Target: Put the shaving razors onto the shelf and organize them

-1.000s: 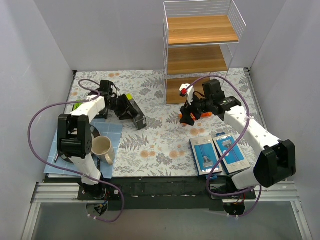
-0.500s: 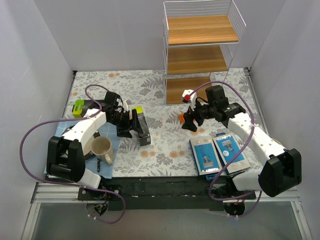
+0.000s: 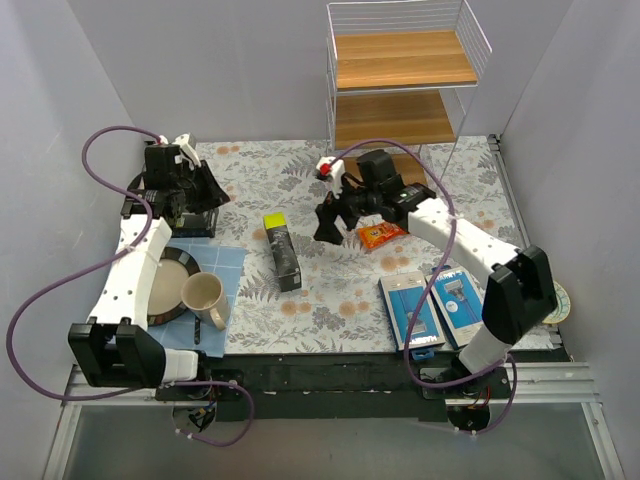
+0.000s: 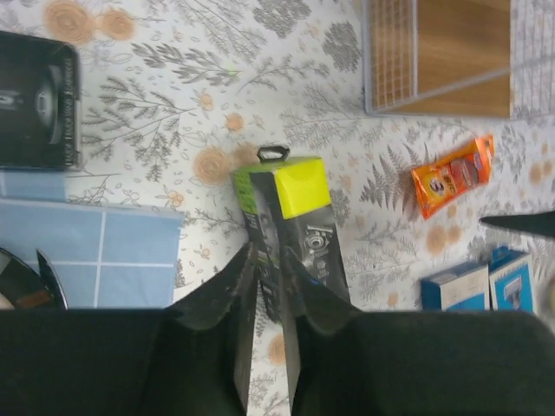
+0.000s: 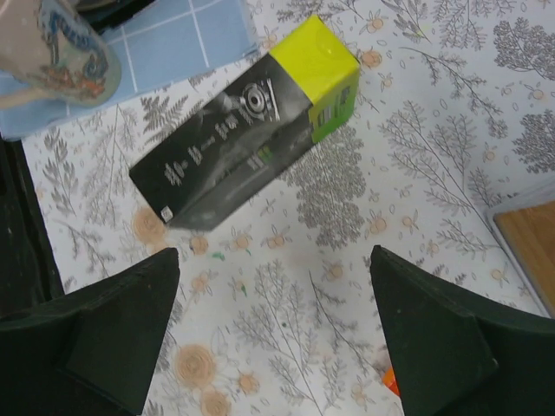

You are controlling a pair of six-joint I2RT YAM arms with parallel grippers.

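Razors [image 3: 438, 308] flat on worktop [image 3: 320, 290] near shelf [image 3: 400, 100]; right gripper [image 3: 327, 222] spread, empty, beside shelf; left gripper [image 4: 266, 347] slightly open, empty.

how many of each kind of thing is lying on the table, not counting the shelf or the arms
razor packs: 2
black and yellow box: 1
orange snack packet: 1
mug: 1
plate: 1
blue cloth: 1
dark box: 1
small bowl: 1
total: at least 9

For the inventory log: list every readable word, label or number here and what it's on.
None can be read with certainty.
Black and yellow box: white print and a round logo, too blurred.
Orange snack packet: markings too small.
Razor packs: print too small.
Mug: blue pattern, unreadable.
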